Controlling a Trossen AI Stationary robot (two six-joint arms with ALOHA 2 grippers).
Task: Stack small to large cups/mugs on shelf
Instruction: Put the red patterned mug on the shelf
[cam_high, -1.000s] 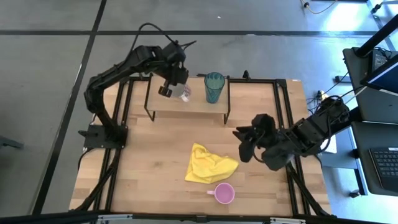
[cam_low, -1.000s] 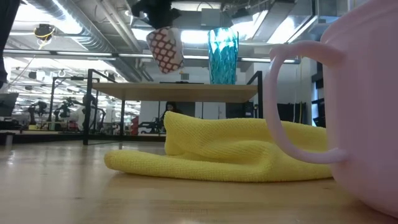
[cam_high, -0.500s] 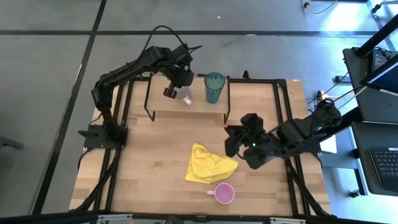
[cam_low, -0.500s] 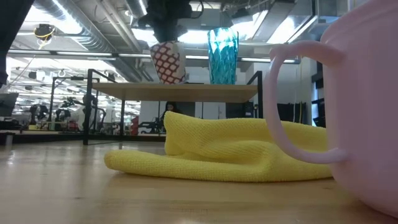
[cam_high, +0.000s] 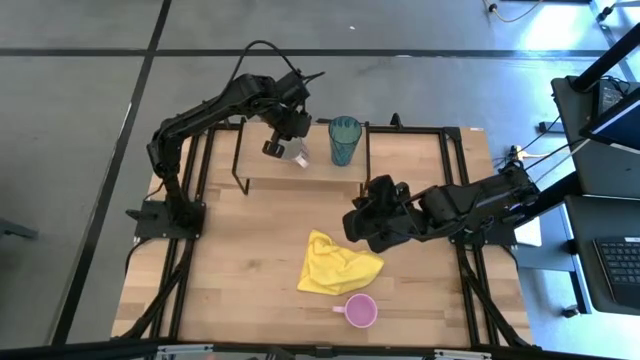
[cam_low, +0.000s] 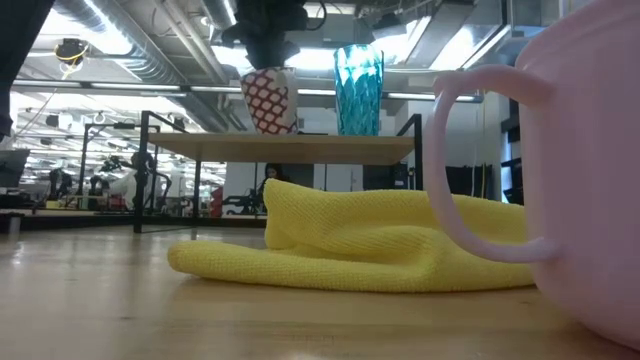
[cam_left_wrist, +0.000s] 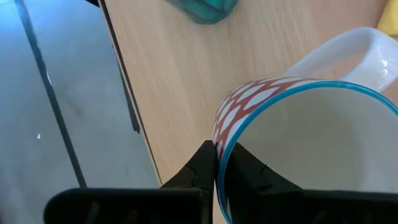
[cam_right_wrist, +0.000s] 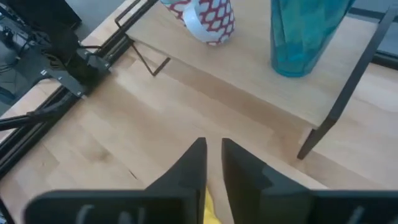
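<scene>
The left gripper (cam_left_wrist: 216, 163) pinched the rim of the white red-patterned ceramic mug (cam_low: 268, 99) on the light-wood shelf (cam_high: 300, 166), at nine o'clock of the translucent teal tumbler (cam_high: 344, 140). The mug looked rigid, breakable (probably slick-glazed). The right gripper (cam_right_wrist: 213, 158) hovered nearly closed.

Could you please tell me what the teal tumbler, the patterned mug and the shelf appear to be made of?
Teal tumbler: probably plastic or glass, since light shines through its rippled wall. Patterned mug: likely glazed ceramic, with a glossy white inside and thick handle. Shelf: light wood-grain board, matte, on thin black legs that look like metal.
</scene>
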